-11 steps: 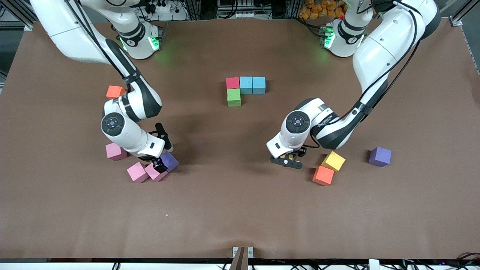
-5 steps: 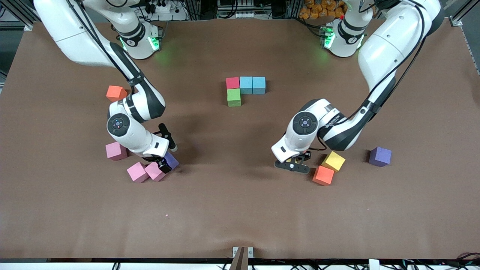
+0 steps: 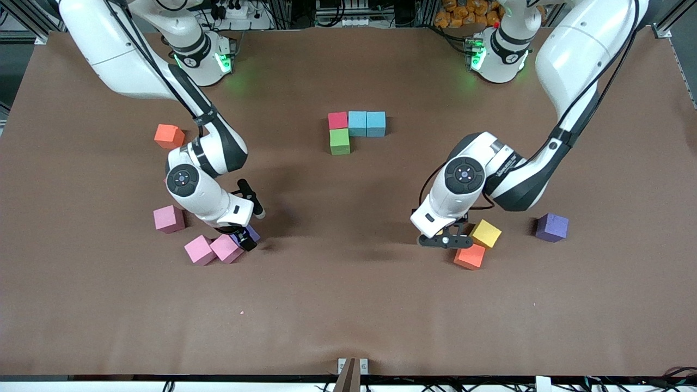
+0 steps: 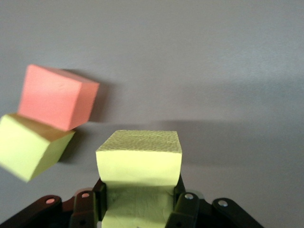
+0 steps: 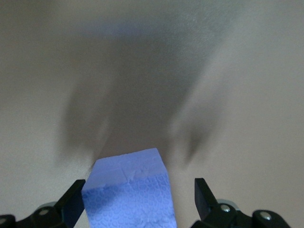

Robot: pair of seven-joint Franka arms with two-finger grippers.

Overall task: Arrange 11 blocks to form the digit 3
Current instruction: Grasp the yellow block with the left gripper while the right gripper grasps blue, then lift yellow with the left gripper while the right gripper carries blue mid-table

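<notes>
- my left gripper [image 4: 137, 209] is clenched on a yellow block [image 4: 139, 164]; it hangs lifted in the air just beside the other yellow block [image 3: 485, 233] and the orange block [image 3: 469, 256], toward the left arm's end of the table.
- my right gripper [image 5: 137, 199] has its fingers wide apart around a purple block [image 5: 130, 194], not squeezing it; this block sits on the table beside two pink blocks [image 3: 212, 249].
- the started figure [image 3: 355, 129], red, two cyan and green, lies in the middle, farther from the front camera.
- i judge these cubes very light and soft foam, matte, so not slippery; they dent if i press hard.
- i think the best hold is on two flat parallel faces, at the middle height, with gentle force.
</notes>
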